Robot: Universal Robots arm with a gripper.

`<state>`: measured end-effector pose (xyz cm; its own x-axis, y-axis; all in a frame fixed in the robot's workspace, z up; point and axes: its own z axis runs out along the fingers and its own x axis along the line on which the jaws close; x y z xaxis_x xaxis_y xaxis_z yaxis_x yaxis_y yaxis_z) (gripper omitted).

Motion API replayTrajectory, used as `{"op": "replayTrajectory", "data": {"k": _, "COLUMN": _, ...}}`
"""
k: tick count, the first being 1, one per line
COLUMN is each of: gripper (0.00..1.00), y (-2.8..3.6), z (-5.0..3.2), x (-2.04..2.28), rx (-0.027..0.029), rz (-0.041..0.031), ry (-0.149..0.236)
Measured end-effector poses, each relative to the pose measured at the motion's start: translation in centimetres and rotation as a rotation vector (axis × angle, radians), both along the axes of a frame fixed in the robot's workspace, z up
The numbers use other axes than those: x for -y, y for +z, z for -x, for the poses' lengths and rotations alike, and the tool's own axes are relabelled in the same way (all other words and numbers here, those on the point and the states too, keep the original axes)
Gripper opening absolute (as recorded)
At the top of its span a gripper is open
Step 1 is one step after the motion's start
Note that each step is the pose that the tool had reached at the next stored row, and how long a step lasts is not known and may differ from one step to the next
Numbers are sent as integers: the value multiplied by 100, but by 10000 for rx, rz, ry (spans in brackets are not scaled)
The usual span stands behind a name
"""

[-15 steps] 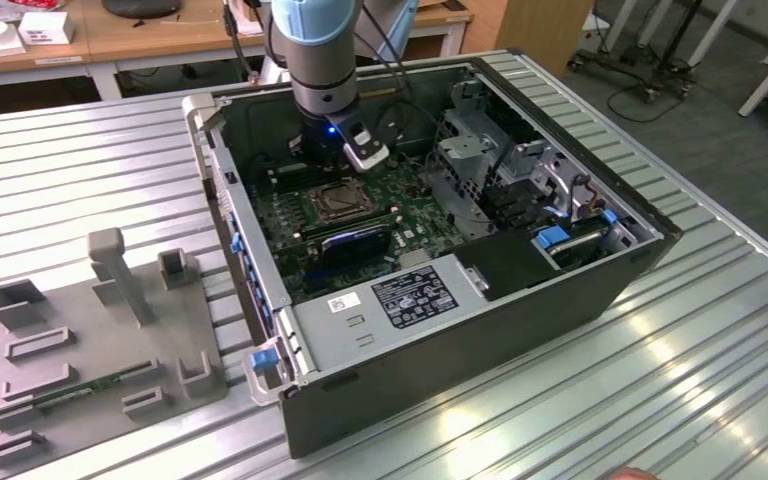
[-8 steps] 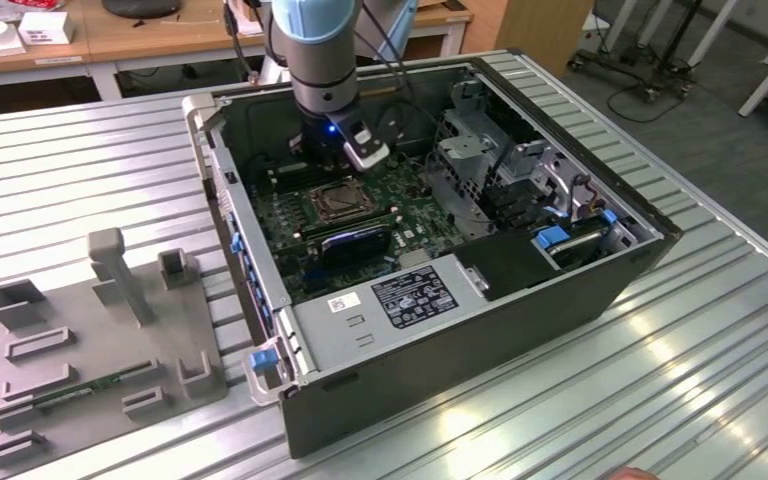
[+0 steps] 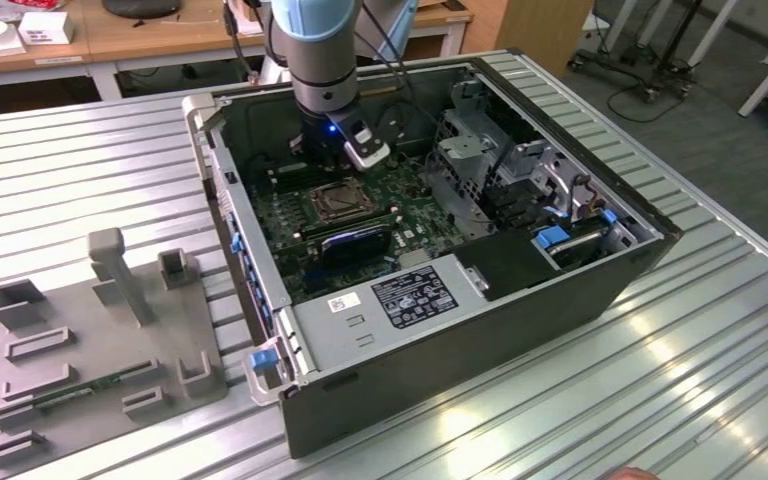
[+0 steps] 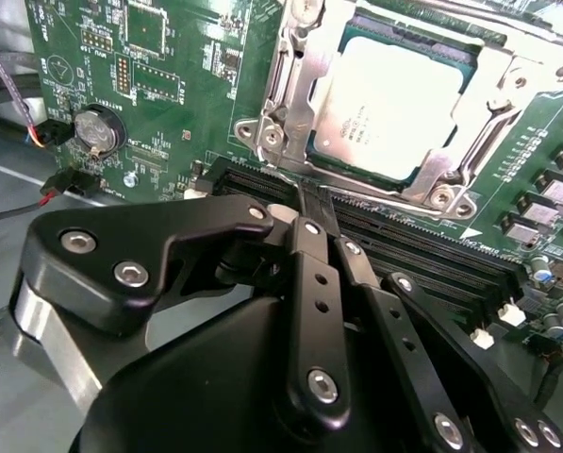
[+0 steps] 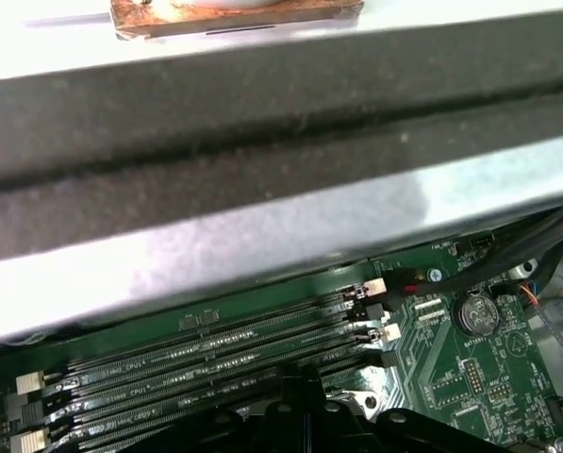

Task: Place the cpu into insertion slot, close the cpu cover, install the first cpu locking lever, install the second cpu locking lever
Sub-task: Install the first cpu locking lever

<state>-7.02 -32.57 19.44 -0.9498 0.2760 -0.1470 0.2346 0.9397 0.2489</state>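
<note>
The cpu (image 4: 394, 94), a tan-silver square chip, lies flat in the insertion slot (image 4: 262, 132) on the green board. The cpu cover (image 4: 503, 75), a silvery frame, lies down over the chip's edges. In the exterior view the same socket (image 3: 335, 203) sits just below my gripper (image 3: 328, 168), which hangs inside the open computer case. My gripper (image 4: 314, 196) is shut, with its black fingers pressed together and nothing between them. The tips hover over the long black memory slots (image 4: 422, 250) right beside the socket. In the first wrist view my gripper (image 5: 300, 401) shows above those same slots.
The case's side wall (image 5: 262, 217) rises close by the gripper. A coin battery (image 4: 97, 130) and red-black wires (image 4: 59, 184) lie on the board. A drive cage (image 3: 471, 160) stands at the exterior view's right. A grey fixture block (image 3: 104, 330) rests on the slatted table.
</note>
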Motion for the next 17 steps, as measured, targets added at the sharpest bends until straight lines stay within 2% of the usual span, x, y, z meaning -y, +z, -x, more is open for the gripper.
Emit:
{"op": "replayTrajectory", "data": {"k": 5, "gripper": 10, "y": -3, "z": -3, "x": 2, "rx": 0, "rz": 70, "ry": 0}}
{"op": "replayTrajectory", "data": {"k": 17, "gripper": 10, "y": -25, "z": -70, "x": 2, "rx": -1, "rz": 87, "ry": -13}}
